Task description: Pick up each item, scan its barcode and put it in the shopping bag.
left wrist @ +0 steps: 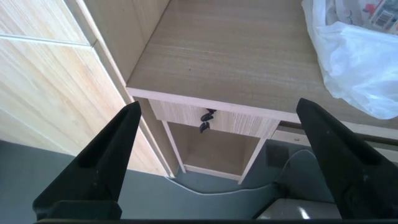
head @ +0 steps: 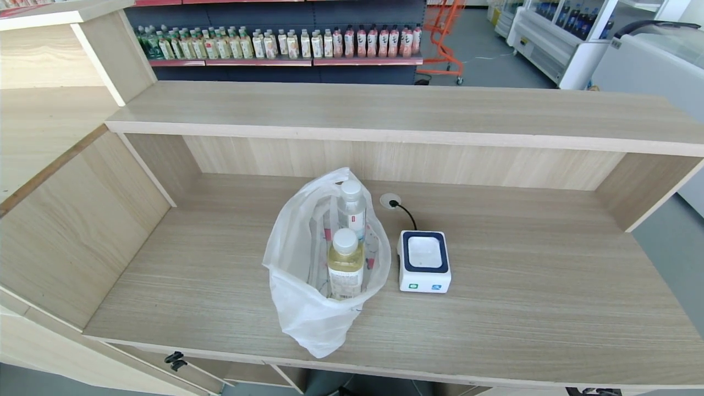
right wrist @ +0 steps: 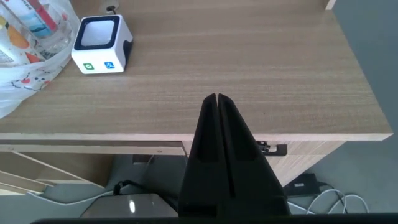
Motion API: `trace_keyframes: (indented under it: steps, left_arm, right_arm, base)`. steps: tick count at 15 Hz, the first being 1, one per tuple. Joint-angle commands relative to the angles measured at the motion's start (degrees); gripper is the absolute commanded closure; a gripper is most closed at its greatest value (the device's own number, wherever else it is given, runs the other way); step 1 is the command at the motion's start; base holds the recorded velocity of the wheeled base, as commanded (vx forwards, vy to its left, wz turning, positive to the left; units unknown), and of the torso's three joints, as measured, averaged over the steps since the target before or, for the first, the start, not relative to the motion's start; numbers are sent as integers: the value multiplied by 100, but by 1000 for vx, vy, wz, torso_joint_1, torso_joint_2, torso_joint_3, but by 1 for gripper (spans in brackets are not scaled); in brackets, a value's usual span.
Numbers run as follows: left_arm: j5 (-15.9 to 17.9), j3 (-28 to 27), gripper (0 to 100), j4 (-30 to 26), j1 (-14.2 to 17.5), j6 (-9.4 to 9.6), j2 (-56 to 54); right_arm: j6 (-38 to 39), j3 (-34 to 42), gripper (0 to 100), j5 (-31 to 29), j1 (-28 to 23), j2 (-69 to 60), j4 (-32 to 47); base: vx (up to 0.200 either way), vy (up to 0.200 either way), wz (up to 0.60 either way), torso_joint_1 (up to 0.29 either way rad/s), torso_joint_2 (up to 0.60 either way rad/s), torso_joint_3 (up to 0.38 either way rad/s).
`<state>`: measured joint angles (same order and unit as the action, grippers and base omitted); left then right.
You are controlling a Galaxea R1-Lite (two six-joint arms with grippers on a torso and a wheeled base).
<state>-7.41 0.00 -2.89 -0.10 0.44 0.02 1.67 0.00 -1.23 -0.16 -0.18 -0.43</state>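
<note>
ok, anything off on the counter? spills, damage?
Nothing stands out. The yellow-liquid bottle and the clear bottle stand upright inside the white plastic shopping bag, the white-and-blue square scanner sits flat beside it, and the wooden counter shows no spill.

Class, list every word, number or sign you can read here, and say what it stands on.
Nothing can be read with certainty.
Label on the bottle of yellow drink: print too small.
Label on the clear bottle: blurred.
Front of the scanner: a green sign and a blue sign, too small to read.
</note>
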Motion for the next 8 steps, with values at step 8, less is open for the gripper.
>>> trace_keyframes:
  steps: [8]
  left_arm:
    - [-6,0,0,-1,1,0,-2]
  right_arm:
    - [9,0,100,0,-2,18,-1]
  base:
    - [0,0,0,0,0,0]
